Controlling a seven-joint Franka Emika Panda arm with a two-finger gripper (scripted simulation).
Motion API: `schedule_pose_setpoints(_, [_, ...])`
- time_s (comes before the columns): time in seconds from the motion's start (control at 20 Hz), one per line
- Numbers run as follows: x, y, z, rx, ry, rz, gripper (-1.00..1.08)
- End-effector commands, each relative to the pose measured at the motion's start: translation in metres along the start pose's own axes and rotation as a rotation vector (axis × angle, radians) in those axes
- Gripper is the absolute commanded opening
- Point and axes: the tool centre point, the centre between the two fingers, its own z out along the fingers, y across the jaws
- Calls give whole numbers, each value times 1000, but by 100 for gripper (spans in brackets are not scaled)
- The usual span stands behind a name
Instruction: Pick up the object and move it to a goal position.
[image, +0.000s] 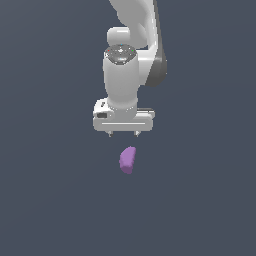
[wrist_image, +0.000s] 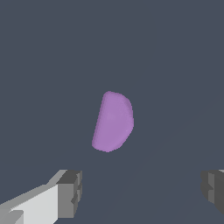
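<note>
The object (image: 127, 160) is a small matte purple lump with smooth, rounded sides, lying on the dark grey floor just in front of the arm. In the wrist view the object (wrist_image: 113, 122) shows whole, as a rounded half-oval. My white gripper (image: 123, 134) hangs above and slightly behind it, with its two short fingertips spread wide apart. In the wrist view the gripper (wrist_image: 142, 192) is open, with nothing between the grey pads (wrist_image: 70, 192). The lump lies apart from both fingers and is narrower than the gap between them.
The white arm (image: 131, 55) rises behind the gripper toward the exterior view's top. Around the lump there is only the plain dark grey floor (image: 55, 200).
</note>
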Motion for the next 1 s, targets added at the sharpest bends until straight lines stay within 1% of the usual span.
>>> schedule_pose_setpoints(0.0, [1, 0, 3, 0, -2, 7, 100])
schedule_pose_setpoints(0.25, [7, -2, 16, 0, -10, 49, 100])
schedule_pose_setpoints(0.7, [24, -10, 61, -1, -34, 180, 100])
schedule_pose_setpoints(0.95, [29, -12, 76, -2, -42, 223, 100])
